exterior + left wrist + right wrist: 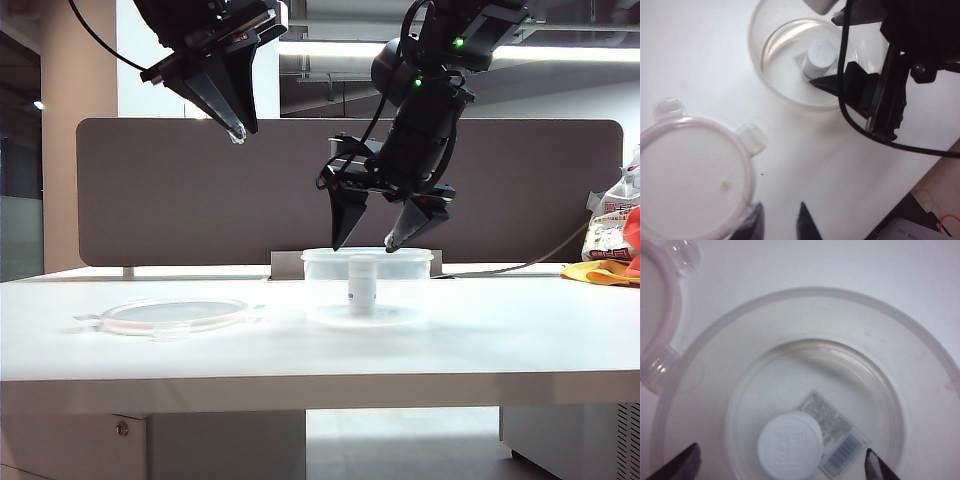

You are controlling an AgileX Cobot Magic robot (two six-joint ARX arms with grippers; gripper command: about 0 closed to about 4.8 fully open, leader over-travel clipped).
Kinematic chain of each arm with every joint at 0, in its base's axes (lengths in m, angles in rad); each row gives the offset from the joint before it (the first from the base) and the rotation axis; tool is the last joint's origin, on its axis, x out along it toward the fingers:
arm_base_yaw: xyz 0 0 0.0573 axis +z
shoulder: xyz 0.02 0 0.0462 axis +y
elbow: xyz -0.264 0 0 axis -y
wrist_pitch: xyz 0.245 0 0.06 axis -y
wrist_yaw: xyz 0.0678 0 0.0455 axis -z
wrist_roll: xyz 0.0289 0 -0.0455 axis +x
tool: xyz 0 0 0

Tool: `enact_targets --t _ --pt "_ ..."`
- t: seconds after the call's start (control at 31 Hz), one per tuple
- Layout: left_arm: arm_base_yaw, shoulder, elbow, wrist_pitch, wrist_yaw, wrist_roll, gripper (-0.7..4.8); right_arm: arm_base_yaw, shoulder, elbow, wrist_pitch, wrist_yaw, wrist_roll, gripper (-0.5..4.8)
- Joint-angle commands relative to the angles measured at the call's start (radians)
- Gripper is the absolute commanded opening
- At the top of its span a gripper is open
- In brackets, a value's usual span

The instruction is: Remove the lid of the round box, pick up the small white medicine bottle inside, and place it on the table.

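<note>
The lid lies flat on the table, left of the round box, which stands uncovered. Inside the box the small white medicine bottle stands upright. My right gripper hangs just above the box rim, open wide, one finger on each side of the bottle and clear of it. From the right wrist I look down on the bottle cap between the gripper's spread tips, with the box rim around it. My left gripper is high above the lid; its tips stand slightly apart with nothing between them, beside the lid.
A dark divider panel backs the table. Coloured bags and a yellow cloth sit at the far right, with a cable running along the back. The right arm reaches over the box in the left wrist view.
</note>
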Motion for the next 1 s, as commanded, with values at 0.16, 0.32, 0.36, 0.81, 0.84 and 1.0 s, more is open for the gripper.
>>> enact_targets --t 0.16,0.32,0.36,0.81,0.84,1.0 --pt "0.001 -0.005 0.003 0.006 0.000 0.007 0.89 0.002 0.015 0.002 -0.022 -0.014 0.026 3.52" --pt "0.001 -0.005 0.003 0.004 0.001 0.006 0.89 0.002 0.032 0.002 -0.023 -0.034 0.026 3.22" --pt "0.001 -0.005 0.003 0.002 0.001 0.006 0.89 0.002 0.032 0.002 -0.022 -0.034 0.026 3.22" --pt "0.001 -0.005 0.003 -0.005 0.000 0.007 0.89 0.002 0.034 0.002 0.010 -0.029 0.026 2.47" --pt "0.001 -0.005 0.003 -0.006 0.000 0.007 0.89 0.002 0.034 0.002 0.010 -0.029 0.025 2.18" --pt "0.001 -0.005 0.003 -0.008 0.000 0.007 0.89 0.002 0.034 0.002 0.010 -0.027 0.025 1.92"
